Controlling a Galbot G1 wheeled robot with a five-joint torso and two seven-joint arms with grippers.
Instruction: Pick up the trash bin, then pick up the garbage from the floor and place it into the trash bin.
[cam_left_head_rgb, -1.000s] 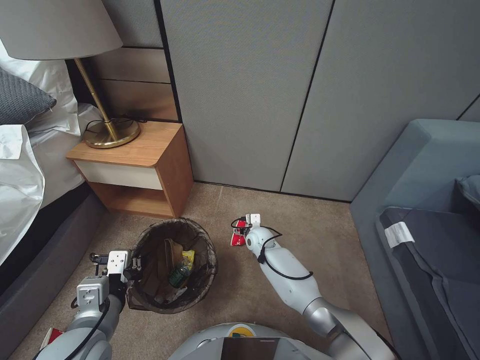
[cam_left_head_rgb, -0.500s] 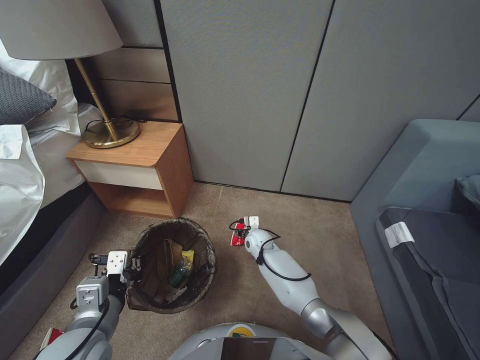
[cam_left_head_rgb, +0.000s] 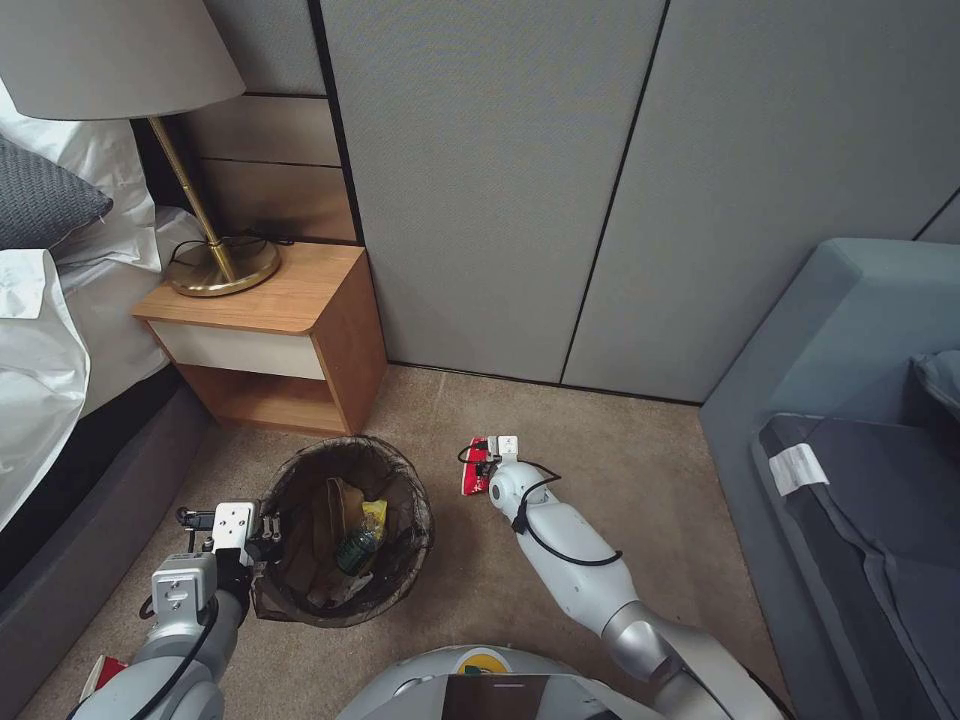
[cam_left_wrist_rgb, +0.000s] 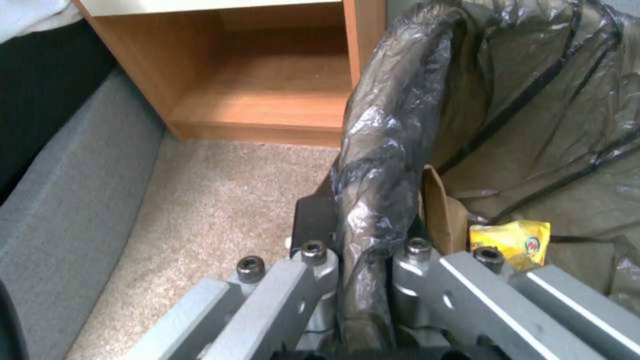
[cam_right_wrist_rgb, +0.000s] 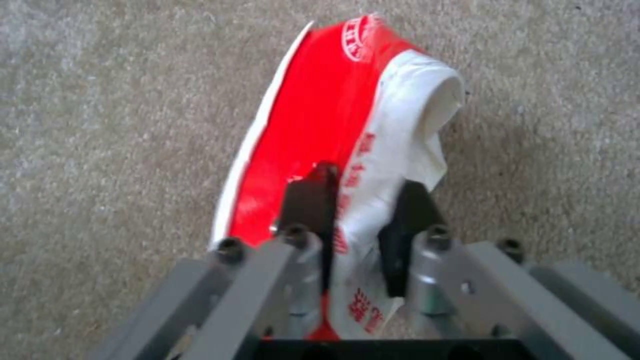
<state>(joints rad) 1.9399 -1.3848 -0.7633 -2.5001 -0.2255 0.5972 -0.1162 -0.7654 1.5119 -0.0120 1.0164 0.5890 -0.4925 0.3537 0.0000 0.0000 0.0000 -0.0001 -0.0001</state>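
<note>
The trash bin (cam_left_head_rgb: 345, 530), lined with a dark bag, sits at lower left in the head view. My left gripper (cam_left_head_rgb: 268, 528) is shut on its left rim (cam_left_wrist_rgb: 373, 210); the bag's fold is pinched between the jaws. Inside lie a brown paper bag (cam_left_wrist_rgb: 441, 212), a yellow wrapper (cam_left_wrist_rgb: 512, 239) and a small bottle (cam_left_head_rgb: 357, 548). To the bin's right, my right gripper (cam_left_head_rgb: 484, 452) is closing on a crushed red-and-white paper cup (cam_right_wrist_rgb: 333, 130) on the beige carpet floor (cam_left_head_rgb: 640, 490). Another red-and-white piece of garbage (cam_left_head_rgb: 103, 668) lies on the floor by my left arm.
A wooden nightstand (cam_left_head_rgb: 270, 340) with a brass lamp (cam_left_head_rgb: 215, 262) stands just behind the bin. A bed (cam_left_head_rgb: 50, 330) fills the left side and a grey-blue sofa (cam_left_head_rgb: 850, 450) the right. Grey wall panels (cam_left_head_rgb: 560, 180) close the back.
My right arm has come down slightly, and its gripper is now closing on the cup on the carpet. The left arm and the bin have barely moved.
</note>
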